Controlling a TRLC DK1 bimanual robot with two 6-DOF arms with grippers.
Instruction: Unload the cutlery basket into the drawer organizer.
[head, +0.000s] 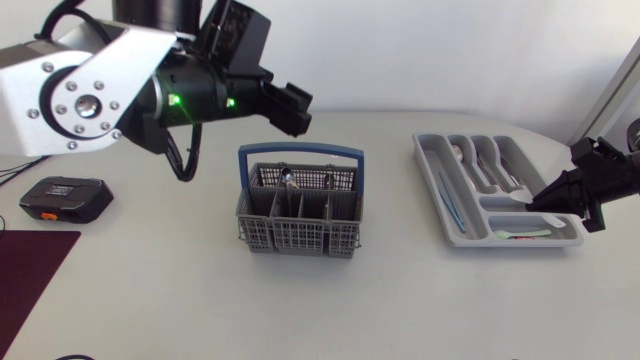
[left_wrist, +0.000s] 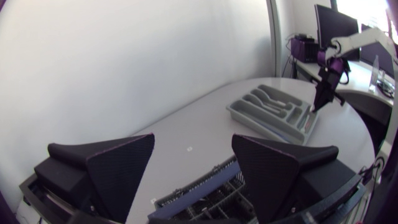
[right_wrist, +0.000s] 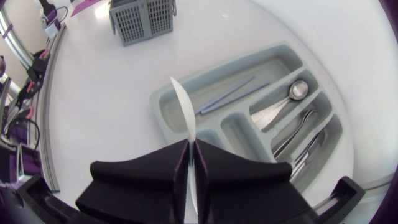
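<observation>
The left gripper (head: 290, 108) hangs with fingers apart and empty, at eleven o'clock from the cutlery basket (head: 298, 215), probably poised for the next pick. At the basket's three o'clock lies the drawer organizer (head: 430, 175). Over its four-o'clock edge the right gripper (right_wrist: 189, 146) is clamped on a white utensil (right_wrist: 184, 109), which juts ahead of the fingers, likely lined up for release.

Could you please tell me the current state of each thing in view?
Cutlery basket: upright, handle raised, cutlery left inside.
Drawer organizer: partly filled, some compartments empty.
Left end effector: open, above the basket.
Right end effector: shut on white utensil, over the organizer.
</observation>
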